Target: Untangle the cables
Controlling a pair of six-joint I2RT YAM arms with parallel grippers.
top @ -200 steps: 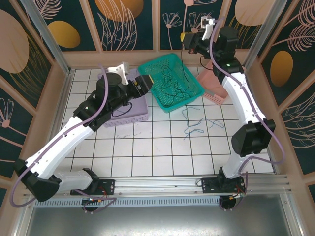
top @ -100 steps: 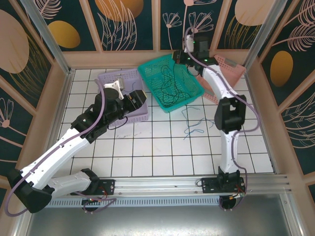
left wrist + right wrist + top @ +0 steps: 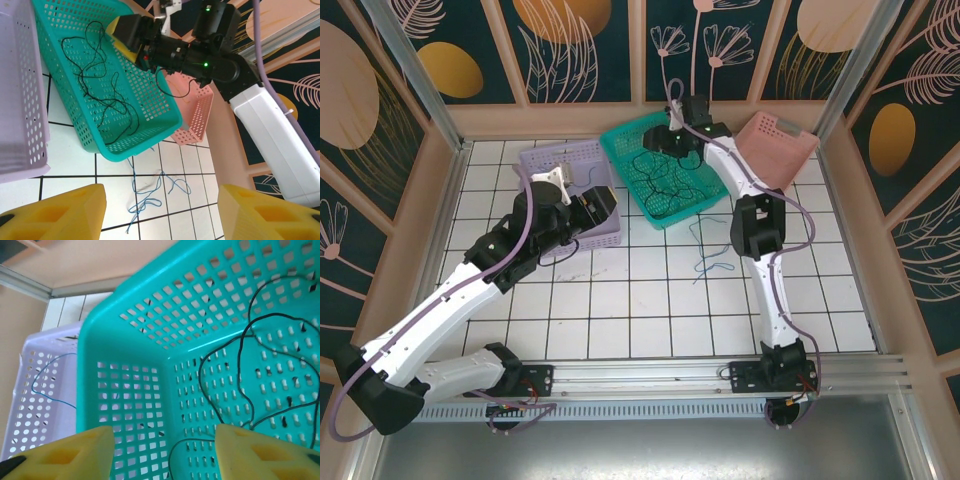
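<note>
Black cable (image 3: 100, 100) loose in basket (image 3: 135, 150); blue cable (image 3: 150, 192), apparently separate, on tiles (image 3: 75, 160).

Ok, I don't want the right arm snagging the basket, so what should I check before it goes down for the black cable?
1. The right gripper is open and empty: ok.
2. It sits above the inside of the teal basket: ok.
3. The black cable lies in loose loops on the basket floor: ok.
4. A strand sits squarely under the gap between its fingers: cannot tell.
5. The blue cable lies apart, on the tiles outside the basket: ok.
6. The left gripper is open and outside the teal basket: ok.
</note>
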